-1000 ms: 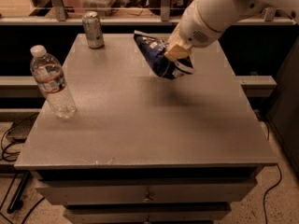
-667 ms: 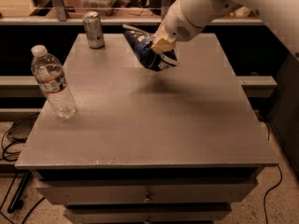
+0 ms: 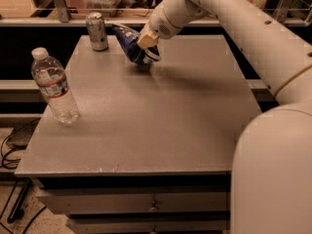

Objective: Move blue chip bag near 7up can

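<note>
Camera view shows, nearest of all, the robot's white arm (image 3: pixel 273 169). It fills the lower right corner, is cut off by the frame and hides the table's right front corner. Well toward the camera from the jaws, the grey table (image 3: pixel 146 130) shows its front edge, with 2 drawer fronts (image 3: pixel 153 206) under it, the lower one cropped at the bottom. Far to the left of the jaws and nearer the camera, 1 clear water bottle (image 3: pixel 54 87) stands upright by the table's left edge.

Toward the back of the table the gripper (image 3: pixel 150 47) hangs low over the surface, its jaws opening around the right end of the blue chip bag (image 3: pixel 127 42). The fingers are mostly hidden by crumpled foil and the tan wrist piece. The bag sticks out to the left of the jaws, tilted, its lettering unreadable. Whether its lower edge touches the table cannot be told. Just beyond the bag's left tip, the 7up can (image 3: pixel 97 31) stands upright near the back left corner, a narrow gap away from the bag.
</note>
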Controlling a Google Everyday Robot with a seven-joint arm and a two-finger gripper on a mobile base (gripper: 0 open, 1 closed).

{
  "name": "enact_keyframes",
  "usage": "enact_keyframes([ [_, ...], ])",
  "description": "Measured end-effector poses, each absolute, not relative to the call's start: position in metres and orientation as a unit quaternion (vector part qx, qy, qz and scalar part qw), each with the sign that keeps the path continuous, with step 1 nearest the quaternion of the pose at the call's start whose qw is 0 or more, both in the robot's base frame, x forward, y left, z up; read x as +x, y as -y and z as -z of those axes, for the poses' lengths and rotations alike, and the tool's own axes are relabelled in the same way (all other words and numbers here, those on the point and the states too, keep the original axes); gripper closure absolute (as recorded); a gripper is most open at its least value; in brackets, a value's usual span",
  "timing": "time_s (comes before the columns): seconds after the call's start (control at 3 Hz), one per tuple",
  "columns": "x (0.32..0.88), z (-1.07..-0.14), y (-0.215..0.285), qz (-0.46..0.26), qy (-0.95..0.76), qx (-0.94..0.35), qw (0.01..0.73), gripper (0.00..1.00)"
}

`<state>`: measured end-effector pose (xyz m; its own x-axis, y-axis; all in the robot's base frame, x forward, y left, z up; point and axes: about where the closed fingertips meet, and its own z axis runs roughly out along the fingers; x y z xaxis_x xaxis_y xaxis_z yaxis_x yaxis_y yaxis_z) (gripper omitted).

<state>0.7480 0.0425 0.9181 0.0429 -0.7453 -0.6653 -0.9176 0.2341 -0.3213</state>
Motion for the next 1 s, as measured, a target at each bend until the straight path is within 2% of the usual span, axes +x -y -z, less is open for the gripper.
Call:
enact_keyframes([
  [0.67, 0.792, -0.911, -0.069, -0.151, -0.677, -0.588, 0.416, 0.28],
  [1.0, 0.796, -0.92, -0.075, -0.167, -0.671, -0.589, 0.419, 0.05],
])
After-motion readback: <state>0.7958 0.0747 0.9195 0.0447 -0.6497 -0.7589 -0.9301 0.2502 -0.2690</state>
